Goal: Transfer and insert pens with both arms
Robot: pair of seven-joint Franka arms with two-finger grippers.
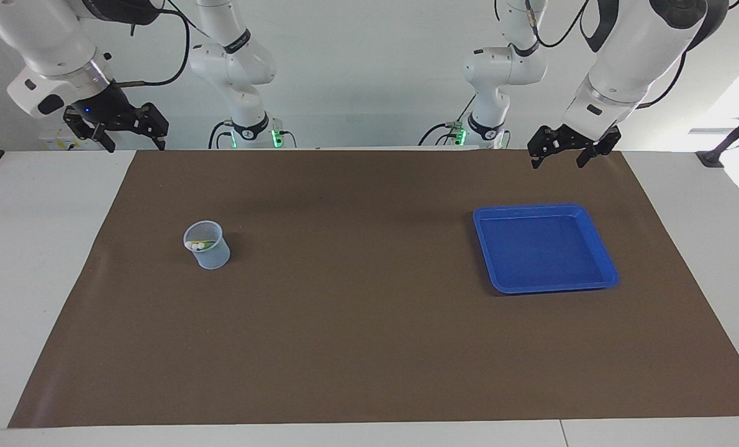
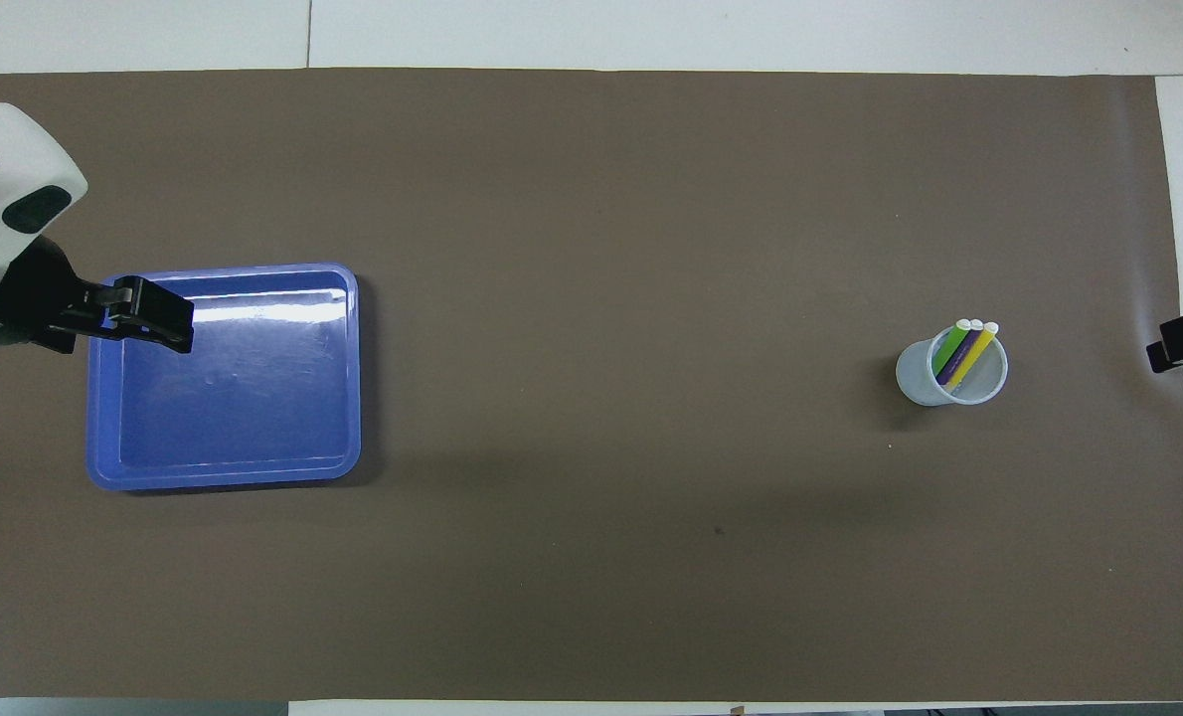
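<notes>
Left gripper point(image 1: 556, 156) has its fingers point(image 1: 535, 162) spread apart with nothing between them, hanging over the left arm's end of the mat, up in the air near the tray. Right gripper point(image 1: 130, 139) is the same deal, black fingers point(image 1: 160, 144) apart and empty, raised over the worktop's edge at the right arm's end. Both arms are glossy white with a silver ring at the wrist; there's dark lettering on a black band of the right arm but I can't read it.

The three pens point(image 2: 963, 350) sit together in a small see-through plastic cup point(image 2: 920, 383), leaning against its rim, pale round ends up: green, purple, yellow side by side. The cup stands upright on the mat toward the right arm's end.

The tray point(image 2: 224, 477) is shiny blue plastic, squarish with rounded corners and a raised lip, toward the left arm's end, well apart from the cup.

Everything rests on a matte brown mat point(image 1: 357, 323) covering most of the white worktop point(image 1: 34, 248). No labels readable on the pens, cup or tray.
</notes>
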